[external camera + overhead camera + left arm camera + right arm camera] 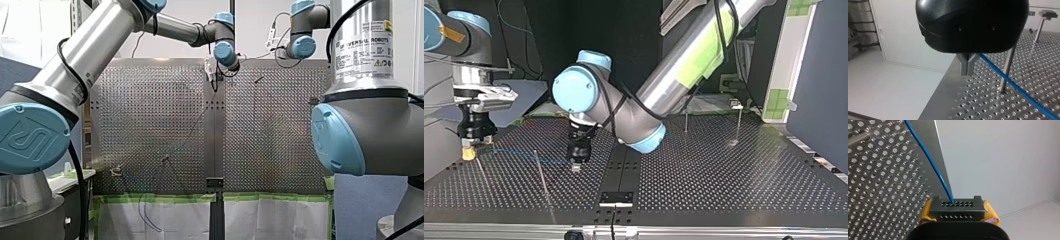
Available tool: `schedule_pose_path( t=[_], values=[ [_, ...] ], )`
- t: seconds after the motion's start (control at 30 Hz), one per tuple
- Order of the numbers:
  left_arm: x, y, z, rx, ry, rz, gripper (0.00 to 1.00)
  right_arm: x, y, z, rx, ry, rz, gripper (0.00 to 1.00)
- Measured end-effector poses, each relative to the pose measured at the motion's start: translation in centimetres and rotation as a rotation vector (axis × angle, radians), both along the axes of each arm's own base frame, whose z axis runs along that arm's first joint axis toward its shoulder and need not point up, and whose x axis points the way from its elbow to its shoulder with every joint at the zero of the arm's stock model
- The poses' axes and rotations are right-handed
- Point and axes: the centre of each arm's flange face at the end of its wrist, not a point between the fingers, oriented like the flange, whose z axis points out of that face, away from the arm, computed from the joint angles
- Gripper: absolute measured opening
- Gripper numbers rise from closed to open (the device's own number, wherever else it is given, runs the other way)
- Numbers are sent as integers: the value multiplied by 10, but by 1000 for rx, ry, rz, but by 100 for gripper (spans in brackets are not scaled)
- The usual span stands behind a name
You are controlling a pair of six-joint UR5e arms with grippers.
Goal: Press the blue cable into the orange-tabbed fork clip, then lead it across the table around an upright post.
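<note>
Right pincer (958, 208), yellow pads pressed on the blue cable (934, 166), sits low at the worktop's (724, 175) 9 o'clock edge in the top view, presumably anchoring that end so the run between the arms is taut. Left pincer (968, 67), at 3 o'clock from it and short of centre, has its metal fingers closed to a V with the cable seemingly nipped between them. An upright post (1007, 68) stands just beside it, likely staged for the wrap. No orange-tabbed fork clip identifiable, so seating unconfirmed.
</note>
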Motion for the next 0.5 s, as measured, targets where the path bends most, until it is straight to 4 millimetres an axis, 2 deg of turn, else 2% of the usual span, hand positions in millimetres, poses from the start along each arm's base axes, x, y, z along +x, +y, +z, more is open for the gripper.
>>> schedule_pose_path(
  t=[0.17,0.5],
  values=[
    [7,-1,-7,-4,5,-22,0,-4,-11,1,-2,-3,1,0],
    [19,4,-17,4,15,-30,0,-15,-46,-16,21,1,-7,0]
  ],
)
